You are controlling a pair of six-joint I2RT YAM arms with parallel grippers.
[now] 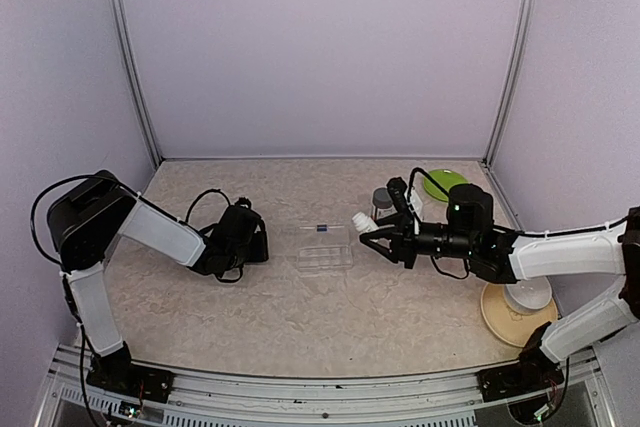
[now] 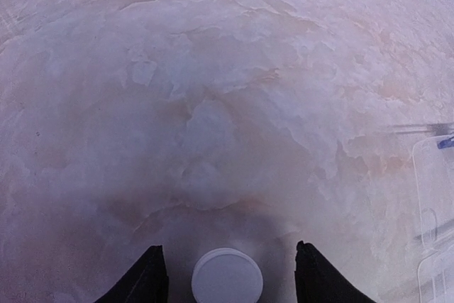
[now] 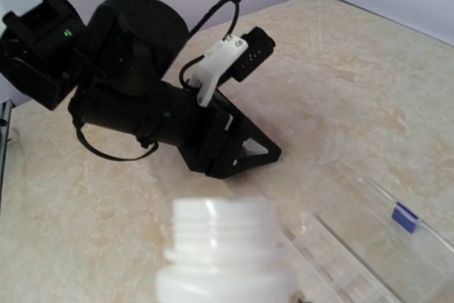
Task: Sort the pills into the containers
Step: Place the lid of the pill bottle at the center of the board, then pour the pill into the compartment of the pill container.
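The clear pill box with its row of containers lies at mid-table; its edge also shows in the left wrist view and in the right wrist view. A small dark blue latch sits at its far edge. My right gripper is shut on a white bottle, whose uncapped threaded neck points toward the box. My left gripper is low over the table left of the box, open. A white cap lies on the table between its fingers, with a gap on each side.
A green plate lies at the back right, with a small grey-lidded jar near it. A white bowl stands on a tan plate at the near right. Purple walls enclose the table.
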